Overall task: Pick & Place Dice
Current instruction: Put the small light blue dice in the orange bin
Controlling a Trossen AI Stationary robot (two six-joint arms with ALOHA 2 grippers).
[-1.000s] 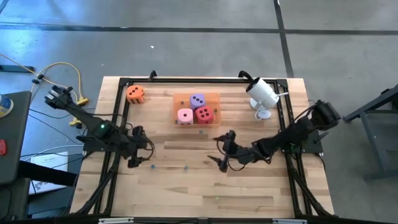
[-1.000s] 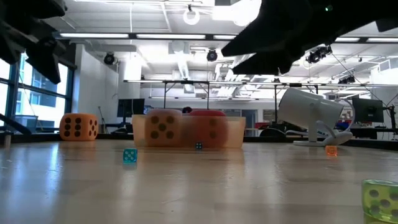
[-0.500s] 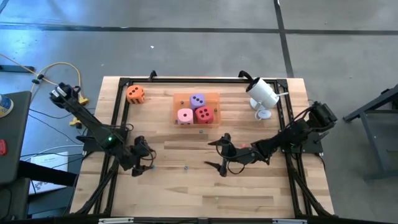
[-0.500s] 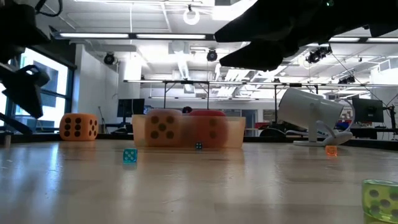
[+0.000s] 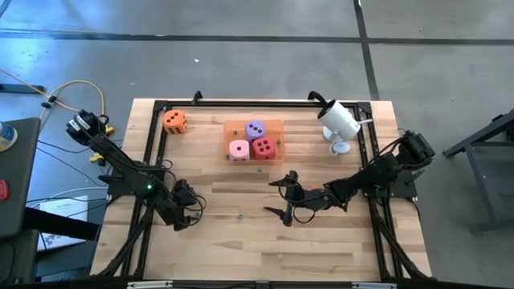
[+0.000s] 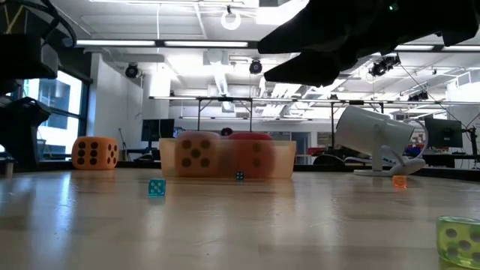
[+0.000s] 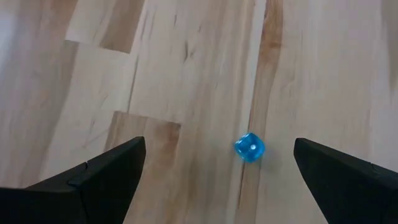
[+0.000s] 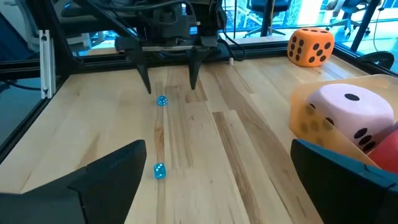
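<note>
1. High view: three of the dice are already in the orange tray near 12 o'clock on the table: purple die, pink die and red die. The orange die sits alone on the wood toward 10 o'clock, well apart from the tray. The left gripper hangs low around 8 o'clock and the right gripper near the centre. Neither holds anything.

2. Low view: the orange die stands off at 9 o'clock from the tray, with a small blue die on the boards in front. Dark arm shapes fill the top, so no help on fingers here.

3. Left wrist view: our left fingers are spread wide with bare wood and the small blue die between them, not touching it.

4. Right wrist view: right fingers also wide apart. Beyond them is the left gripper, jaws apart, poised over a blue die, plus a second blue die nearer us.

5. Our read: we're between picks, one big die left. The next move calls for the left arm to go down, straddle the small blue die squarely, and close gently.
</note>
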